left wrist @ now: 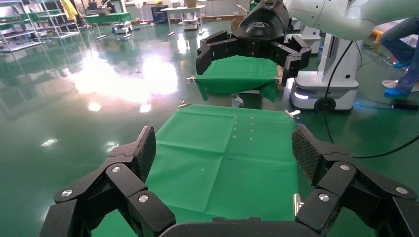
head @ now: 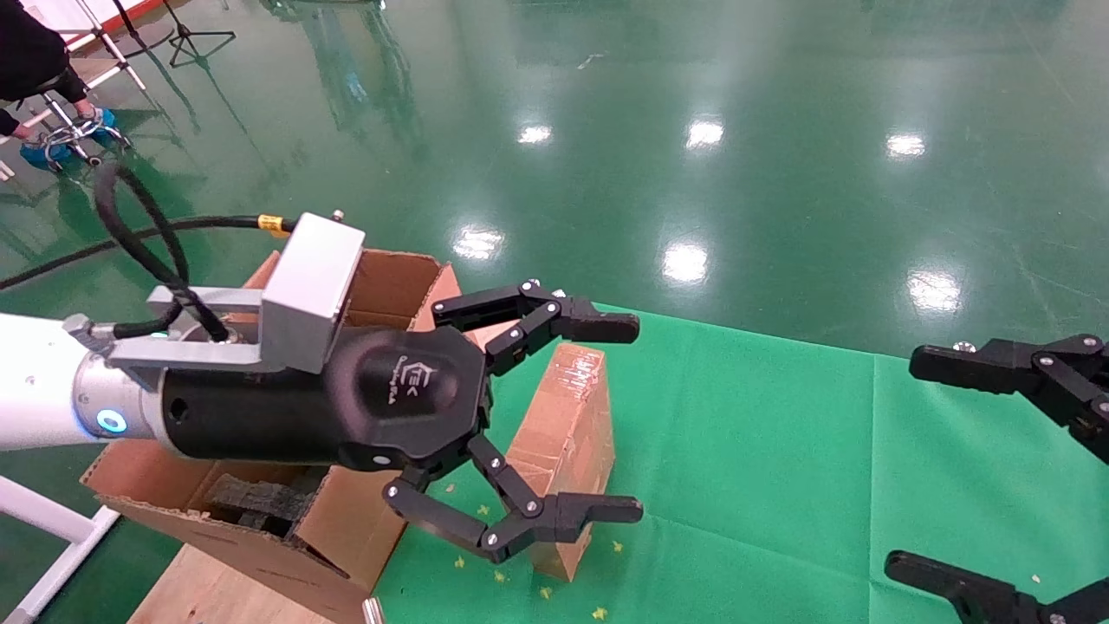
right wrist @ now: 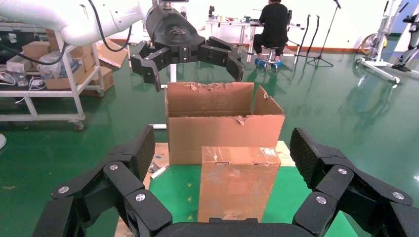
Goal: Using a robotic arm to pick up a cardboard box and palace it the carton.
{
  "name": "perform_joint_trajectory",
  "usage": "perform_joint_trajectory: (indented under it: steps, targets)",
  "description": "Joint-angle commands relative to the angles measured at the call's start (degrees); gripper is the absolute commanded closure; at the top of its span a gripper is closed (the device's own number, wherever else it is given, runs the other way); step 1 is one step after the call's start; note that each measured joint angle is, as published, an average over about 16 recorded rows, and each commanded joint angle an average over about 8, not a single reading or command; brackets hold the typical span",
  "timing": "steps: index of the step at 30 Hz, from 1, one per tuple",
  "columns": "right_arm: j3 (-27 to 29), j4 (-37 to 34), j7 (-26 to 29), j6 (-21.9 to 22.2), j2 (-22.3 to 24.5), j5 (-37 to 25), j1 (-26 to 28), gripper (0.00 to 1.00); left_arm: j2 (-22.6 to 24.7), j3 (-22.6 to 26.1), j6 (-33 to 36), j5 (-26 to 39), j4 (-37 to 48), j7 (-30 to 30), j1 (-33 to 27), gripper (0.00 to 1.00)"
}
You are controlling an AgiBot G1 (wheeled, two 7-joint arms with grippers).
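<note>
Head view: the cardboard box [head: 567, 433] was seen standing upright on the green cloth [head: 762, 468], just beside the carton [head: 286, 520], its taped top shining. The carton, with raised flaps and ragged edges, was set at the cloth's left edge, and dark foam [head: 256, 503] could be made out inside it. The left gripper [head: 619, 416], on its white arm with a silver block [head: 312, 277] mounted above the wrist, was held over the carton and box, jaws spread wide and grasping nothing; whether the fingers touched the box could not be told. The right gripper [head: 970, 468] was kept well apart at the right edge, also spread wide and empty. A glossy green floor [head: 693, 130] was seen beyond the cloth.
</note>
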Motion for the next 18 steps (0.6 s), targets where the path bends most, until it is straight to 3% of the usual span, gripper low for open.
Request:
perform_joint_trajectory:
  steps: [1, 12, 18]
  targets:
    - [0.0, 0.0, 0.0, 0.0, 0.0, 0.0, 0.0, 0.00, 0.0, 0.0, 0.0, 0.0, 0.0, 0.0, 0.0, 0.00]
    - [0.0, 0.0, 0.0, 0.0, 0.0, 0.0, 0.0, 0.01, 0.0, 0.0, 0.0, 0.0, 0.0, 0.0, 0.0, 0.00]
    - [0.0, 0.0, 0.0, 0.0, 0.0, 0.0, 0.0, 0.74, 0.0, 0.0, 0.0, 0.0, 0.0, 0.0, 0.0, 0.00]
